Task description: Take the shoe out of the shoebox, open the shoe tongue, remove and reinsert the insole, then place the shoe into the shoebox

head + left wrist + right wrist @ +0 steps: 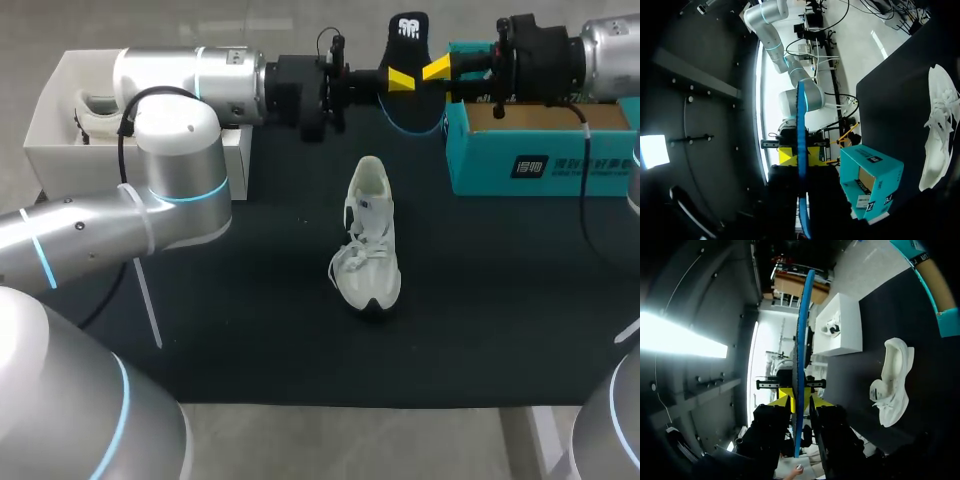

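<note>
Black mat — shoe midway, insole pinched between the left arm's fingers

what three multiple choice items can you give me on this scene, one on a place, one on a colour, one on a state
1. The white shoebox stands by the black mat's: A far left corner; B near right corner; C centre.
2. The other box, at the far right, is: A red; B teal; C yellow.
3. The insole is: A lying flat; B rolled up; C held up by the left gripper.

A, the head view shows it at the mat's far left edge; B, its walls are teal; C, the left gripper pinches it in its fingers and the right gripper is closing on it.
</note>
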Robot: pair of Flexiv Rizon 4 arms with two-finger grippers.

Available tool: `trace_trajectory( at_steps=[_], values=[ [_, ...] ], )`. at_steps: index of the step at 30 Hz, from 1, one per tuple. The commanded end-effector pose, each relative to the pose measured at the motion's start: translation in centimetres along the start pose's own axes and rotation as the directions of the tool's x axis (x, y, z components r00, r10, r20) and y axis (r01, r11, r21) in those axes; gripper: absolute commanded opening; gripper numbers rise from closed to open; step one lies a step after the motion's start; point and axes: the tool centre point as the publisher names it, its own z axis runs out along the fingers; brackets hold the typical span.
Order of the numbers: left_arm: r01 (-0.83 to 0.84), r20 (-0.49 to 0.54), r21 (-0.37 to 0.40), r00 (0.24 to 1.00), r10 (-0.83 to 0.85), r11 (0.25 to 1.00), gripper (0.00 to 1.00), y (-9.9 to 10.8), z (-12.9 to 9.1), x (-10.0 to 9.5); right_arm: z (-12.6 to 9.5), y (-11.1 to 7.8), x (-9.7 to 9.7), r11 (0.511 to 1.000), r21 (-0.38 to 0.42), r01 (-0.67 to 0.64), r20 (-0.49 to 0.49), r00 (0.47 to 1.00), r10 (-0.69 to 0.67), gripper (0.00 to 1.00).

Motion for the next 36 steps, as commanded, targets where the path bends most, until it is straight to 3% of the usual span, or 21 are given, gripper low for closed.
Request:
trace_trajectory(
  at_steps=[1,3,4,5,13,14,15,16,21,27,36],
  values=[
    [-0.004,0.004,-0.005,1.0,0.004,1.0,0.0,0.0,0.2,0.1,0.2,-0.2,0.0,1.0,-0.002,-0.004,0.005,1.0,0.004,0.21],
    [-0.004,0.005,-0.005,1.0,0.004,1.0,0.0,0.0,0.2,0.1,0.2,-0.2,0.0,1.0,-0.001,-0.005,0.005,1.0,0.005,0.13],
    [-0.001,0.005,0.0,1.0,0.001,1.0,0.0,-0.1,0.2,0.0,0.2,-0.2,0.0,1.0,-0.001,-0.004,0.006,1.0,0.004,0.02],
    [0.0,0.008,0.002,1.0,0.0,1.0,0.0,-0.1,0.2,0.0,0.3,-0.2,0.0,1.0,-0.001,-0.005,0.005,1.0,0.005,0.0],
    [0.0,0.004,0.024,1.0,0.0,1.0,0.0,-0.5,0.0,0.1,0.5,-0.4,-0.1,1.0,-0.004,-0.005,-0.002,1.0,0.005,0.0],
    [0.0,0.012,0.027,1.0,0.0,1.0,0.31,-0.5,-0.2,0.1,0.5,-0.4,-0.1,1.0,-0.008,-0.003,0.0,1.0,0.003,0.0],
    [0.007,0.021,0.042,1.0,-0.007,0.999,0.84,-0.5,-0.4,0.1,0.5,-0.4,-0.1,1.0,-0.013,0.0,0.001,1.0,0.0,0.0],
    [0.009,0.029,0.046,1.0,-0.01,0.999,1.0,-0.5,-0.7,0.0,0.4,-0.5,-0.2,1.0,-0.019,0.004,0.002,1.0,-0.004,0.0],
    [0.006,-0.003,0.038,1.0,-0.005,0.999,1.0,0.0,-3.3,-0.5,0.1,-0.2,-0.1,0.999,-0.042,0.021,0.001,1.0,-0.021,0.0],
    [0.006,-0.093,0.061,0.996,0.0,0.998,1.0,0.2,-8.0,-1.3,-0.2,0.2,0.0,0.998,-0.052,0.032,0.0,0.999,-0.032,0.0],
    [0.094,-0.198,0.045,0.977,-0.084,0.995,1.0,-1.1,-13.9,-1.6,-0.2,0.4,-0.3,0.997,-0.065,0.035,-0.001,0.999,-0.035,0.0]
  ],
)
